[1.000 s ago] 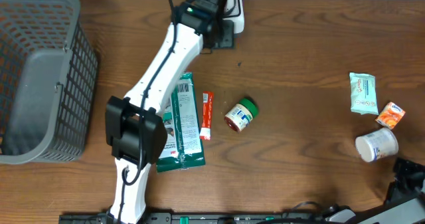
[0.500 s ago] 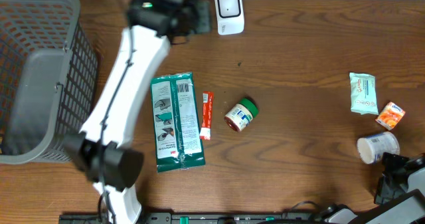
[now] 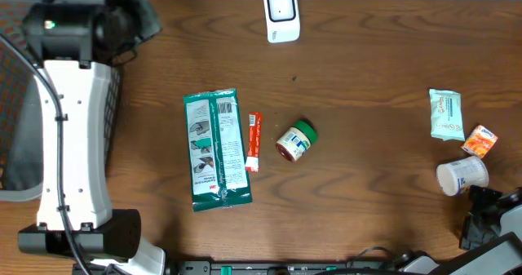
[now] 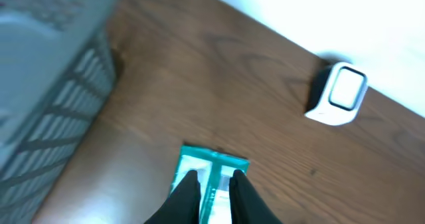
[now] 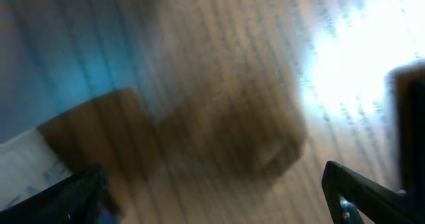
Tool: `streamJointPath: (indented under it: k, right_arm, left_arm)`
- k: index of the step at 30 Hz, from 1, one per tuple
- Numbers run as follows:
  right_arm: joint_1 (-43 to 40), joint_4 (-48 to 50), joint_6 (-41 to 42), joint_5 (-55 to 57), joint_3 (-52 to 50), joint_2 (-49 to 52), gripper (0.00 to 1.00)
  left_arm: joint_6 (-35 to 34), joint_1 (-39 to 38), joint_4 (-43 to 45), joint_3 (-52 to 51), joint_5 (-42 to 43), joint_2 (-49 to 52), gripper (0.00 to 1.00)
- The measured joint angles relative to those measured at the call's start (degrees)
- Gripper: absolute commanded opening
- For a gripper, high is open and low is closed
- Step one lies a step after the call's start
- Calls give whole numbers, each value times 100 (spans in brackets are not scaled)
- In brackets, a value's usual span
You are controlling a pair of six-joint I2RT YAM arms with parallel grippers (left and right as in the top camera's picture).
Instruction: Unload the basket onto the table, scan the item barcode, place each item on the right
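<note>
The white barcode scanner (image 3: 281,14) stands at the table's far edge, and shows in the left wrist view as the scanner (image 4: 339,94). My left gripper (image 3: 140,22) hangs high at the top left, beside the grey basket (image 3: 16,169). Its black fingers (image 4: 188,196) are almost together and nothing sits between them. Far below, seen through the thin gap, a green packet (image 4: 212,167) lies flat on the table (image 3: 367,79). My right gripper (image 3: 483,216) is at the bottom right, close to a white cup (image 3: 462,177). It stands wide open (image 5: 219,191) and empty over bare wood.
Mid-table lie the green packet (image 3: 216,148), a red stick sachet (image 3: 254,141) and a small green-lidded jar (image 3: 294,139). At the right are a pale green packet (image 3: 446,114) and an orange sachet (image 3: 479,141). The basket wall (image 4: 40,84) fills the left wrist view's left side.
My left arm has swung from the scanner leftward to the basket. Its jaws went from slightly apart to nearly together. The right gripper has stayed at the bottom right.
</note>
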Motion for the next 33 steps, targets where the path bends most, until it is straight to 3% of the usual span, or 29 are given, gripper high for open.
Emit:
streamJointPath:
  k: [5, 11, 14, 17, 21, 27, 31, 33]
  right_arm:
    - [0, 11, -2, -155, -2, 0, 99]
    - [0, 11, -57, -273, -4, 0, 99]
    - [0, -44, -72, -254, -4, 0, 99]
    - [0, -214, -81, -249, -7, 0, 99]
    - [0, -225, -81, -229, -7, 0, 99]
    - [0, -208, -81, -225, -9, 0, 99]
    - [0, -125, -87, -210, -11, 0, 73]
    - [0, -120, -120, -208, -13, 0, 65]
  left_arm:
    - [0, 138, -205, 0, -28, 0, 17]
    - [-216, 472, -219, 0, -442, 0, 28]
    - [-282, 726, -262, 0, -562, 0, 45]
    - [-330, 942, -321, 0, -623, 0, 49]
    - [-328, 1147, -328, 0, -667, 0, 81]
    - [-361, 1351, -463, 0, -793, 0, 85]
    - [-358, 1460, -485, 0, -907, 0, 86]
    - [-358, 1484, -490, 0, -927, 0, 87]
